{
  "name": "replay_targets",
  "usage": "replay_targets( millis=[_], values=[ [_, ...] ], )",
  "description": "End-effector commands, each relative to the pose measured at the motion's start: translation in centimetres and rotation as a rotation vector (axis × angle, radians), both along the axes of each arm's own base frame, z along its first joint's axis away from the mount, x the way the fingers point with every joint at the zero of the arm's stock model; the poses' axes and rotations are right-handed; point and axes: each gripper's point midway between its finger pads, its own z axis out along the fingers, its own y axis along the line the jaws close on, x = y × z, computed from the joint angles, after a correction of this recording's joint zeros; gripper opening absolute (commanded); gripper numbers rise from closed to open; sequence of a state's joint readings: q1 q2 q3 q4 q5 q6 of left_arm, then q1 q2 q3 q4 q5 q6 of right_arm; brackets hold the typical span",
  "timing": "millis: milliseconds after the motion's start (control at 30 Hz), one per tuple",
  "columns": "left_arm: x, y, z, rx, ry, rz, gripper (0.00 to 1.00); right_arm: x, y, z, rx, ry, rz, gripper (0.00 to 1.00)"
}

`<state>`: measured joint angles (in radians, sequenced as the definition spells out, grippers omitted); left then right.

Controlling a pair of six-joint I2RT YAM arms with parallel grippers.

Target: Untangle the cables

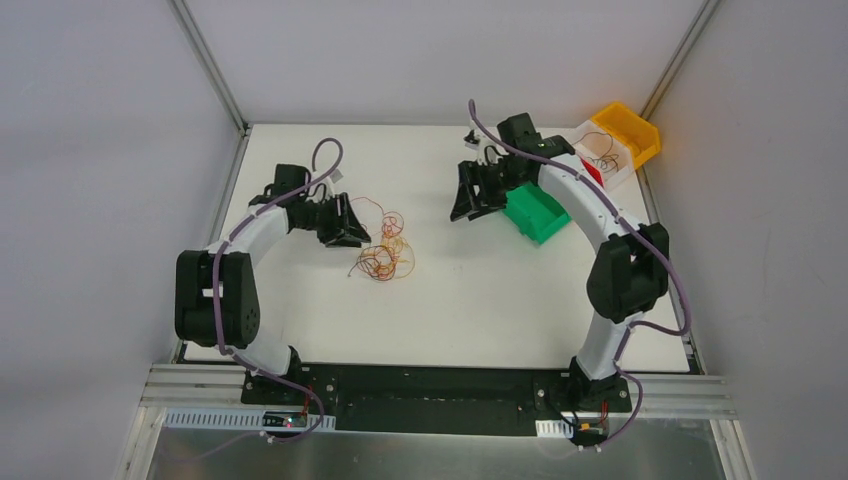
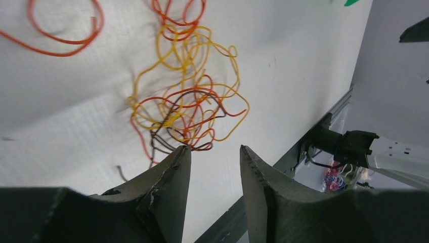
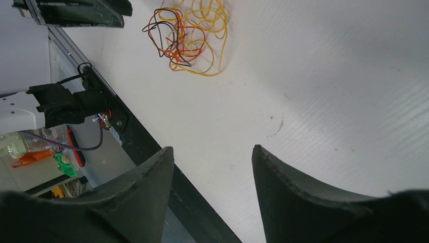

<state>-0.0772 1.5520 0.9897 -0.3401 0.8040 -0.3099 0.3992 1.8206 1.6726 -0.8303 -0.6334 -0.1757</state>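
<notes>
**Top view:** the cables (image 1: 385, 250) lie as one small knot on the white worktop (image 1: 480, 310). The left gripper (image 1: 345, 228) is just beside the knot, on its far-left side. The right gripper (image 1: 470, 195) is well apart from it to the right, next to a green bin (image 1: 535, 212). With nothing pinning the knot, a one-sided pull would likely drag the whole bundle instead of freeing a strand.

**Left wrist:** the left gripper (image 2: 215, 162) has its fingers (image 2: 172, 172) parted with nothing between them. The cables (image 2: 187, 106) start right at their tips, and an orange loop (image 2: 60, 30) lies apart beyond the knot. The strands are hair-thin and crossed, so closing here could catch several at once and tighten the knot, or a springy wire could slip out.

**Right wrist:** the right gripper (image 3: 212, 162) is released and empty, with the cables (image 3: 187, 35) well ahead of it.

The worktop looks smooth and matte, so the knot would probably slide. Plain pale walls (image 1: 100, 150) and metal framing enclose it.
</notes>
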Motion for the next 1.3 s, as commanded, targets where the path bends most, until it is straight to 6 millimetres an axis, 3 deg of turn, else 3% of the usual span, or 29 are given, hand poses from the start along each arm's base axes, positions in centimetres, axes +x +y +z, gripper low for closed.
replay_targets(
  millis=[0, 167, 267, 533, 733, 1000, 1267],
  values=[
    [-0.1, 2.2, 0.1, 0.017, -0.049, -0.044, 0.4, -0.9, 3.6, -1.2, 0.05, 0.025, 0.066, 0.6],
    [-0.2, 1.9, -0.5, -0.001, -0.038, -0.117, 0.35, -1.0, 8.1, -2.9, 0.059, 0.025, 0.129, 0.59],
    [-0.3, 1.9, -1.0, 0.002, -0.033, -0.142, 0.38, -1.0, 10.3, -3.9, 0.062, 0.043, 0.144, 0.59],
    [-1.0, 0.8, -2.2, -0.003, -0.048, -0.233, 0.44, -1.2, 13.4, -7.1, 0.058, 0.105, 0.152, 0.59],
    [-1.6, -0.4, -3.2, 0.034, -0.107, -0.345, 0.45, -0.6, 14.5, -9.4, 0.031, 0.135, 0.134, 0.59],
    [-2.0, -0.6, -4.7, 0.074, -0.143, -0.427, 0.46, 0.0, 14.1, -12.2, -0.029, 0.134, 0.117, 0.54],
    [-1.4, -1.0, -3.2, 0.082, -0.222, -0.449, 0.49, -0.3, 13.7, -13.6, -0.056, 0.155, 0.116, 0.44]
  ],
)
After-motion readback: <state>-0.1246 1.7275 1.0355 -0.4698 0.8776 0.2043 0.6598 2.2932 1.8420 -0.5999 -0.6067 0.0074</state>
